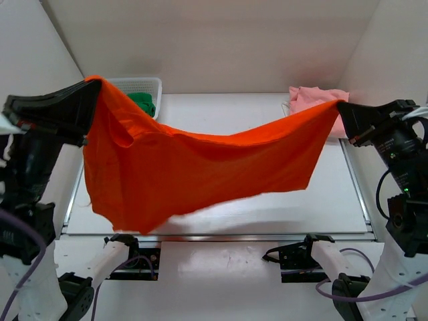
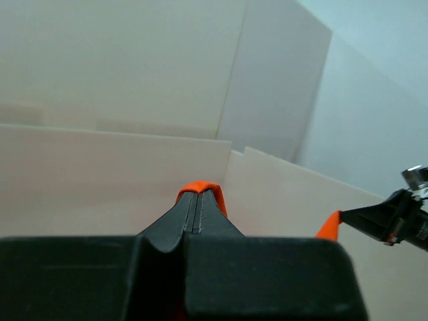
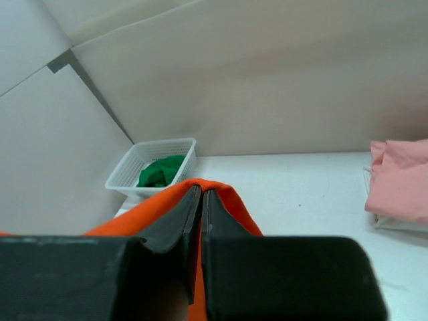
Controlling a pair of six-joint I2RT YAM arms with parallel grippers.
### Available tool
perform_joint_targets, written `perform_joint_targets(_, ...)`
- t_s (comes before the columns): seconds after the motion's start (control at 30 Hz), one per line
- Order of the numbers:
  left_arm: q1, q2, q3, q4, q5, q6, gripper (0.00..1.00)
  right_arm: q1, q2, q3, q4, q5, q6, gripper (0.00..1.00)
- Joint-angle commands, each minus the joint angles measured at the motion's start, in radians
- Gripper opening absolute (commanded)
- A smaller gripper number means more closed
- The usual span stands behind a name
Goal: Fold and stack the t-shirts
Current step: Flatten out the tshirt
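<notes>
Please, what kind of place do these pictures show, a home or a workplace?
Probably a robot test booth, not a home: plain white panels wall in a white table, the left arm and right arm hold an orange shirt up between them, and a basket holds a green shirt.

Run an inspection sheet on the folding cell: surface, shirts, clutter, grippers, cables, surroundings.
Surface: white table, no stains seen.
Job's things: orange t-shirt held up off the table, sagging between both arms; pink t-shirt lying far right; green t-shirt inside the basket.
Clutter: white mesh basket, far left corner.
Grippers: left gripper and right gripper each shut on an edge of the orange t-shirt.
Cables: purple cables loop near the arm bases, off the work area.
Surroundings: plain white walls on three sides.
</notes>
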Motion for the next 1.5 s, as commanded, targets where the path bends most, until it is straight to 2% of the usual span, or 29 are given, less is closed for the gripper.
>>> perform_joint_targets(0.0,0.0,0.073,-0.064,-0.048,-0.045,0.043,0.0,-0.007,0.08,-0.02,0.014,-0.003,-0.02,0.0)
perform_joint_targets(0.2,0.075,0.134,-0.277,0.085,0.024,0.054,0.0,-0.033,0.18,-0.182,0.099,-0.059,-0.055,0.0)
perform_joint_targets(0.4,0.095,0.318,-0.328,0.168,0.033,0.118,0.0,-0.035,0.317,-0.304,0.277,-0.067,-0.078,0.01)
perform_joint_targets(0.47,0.1,0.384,-0.293,0.172,0.027,0.143,0.0,-0.021,0.393,-0.285,0.309,-0.056,-0.095,0.0)
perform_joint_targets(0.53,0.115,0.471,-0.214,0.167,0.023,0.167,0.0,-0.01,0.47,-0.188,0.315,-0.046,-0.111,0.0)
perform_joint_targets(0.67,0.134,0.585,0.076,0.084,0.012,0.199,0.0,-0.006,0.629,0.056,0.251,-0.032,-0.129,0.0)
perform_joint_targets(0.77,0.141,0.62,0.219,0.03,0.001,0.207,0.0,-0.016,0.688,0.224,0.211,-0.039,-0.135,0.0)
perform_joint_targets(0.87,0.134,0.596,0.212,0.014,0.033,0.201,0.0,-0.044,0.694,0.213,0.205,-0.073,-0.124,0.0)
perform_joint_targets(0.93,0.126,0.559,0.131,0.033,0.046,0.19,0.0,-0.073,0.682,0.146,0.216,-0.073,-0.127,0.0)
perform_joint_targets(1.03,0.106,0.464,-0.069,0.076,0.064,0.172,0.0,-0.085,0.612,-0.021,0.242,-0.057,-0.134,0.0)
perform_joint_targets(1.23,0.066,0.203,-0.621,0.13,0.102,0.103,0.0,-0.109,0.444,-0.506,0.228,-0.07,-0.111,0.0)
perform_joint_targets(1.33,0.015,0.102,-0.942,0.116,0.081,0.064,0.0,-0.058,0.372,-0.692,0.152,0.014,-0.097,0.0)
perform_joint_targets(1.47,-0.007,-0.039,-1.219,0.098,0.093,-0.04,0.0,-0.026,0.335,-0.886,0.013,0.074,-0.075,0.0)
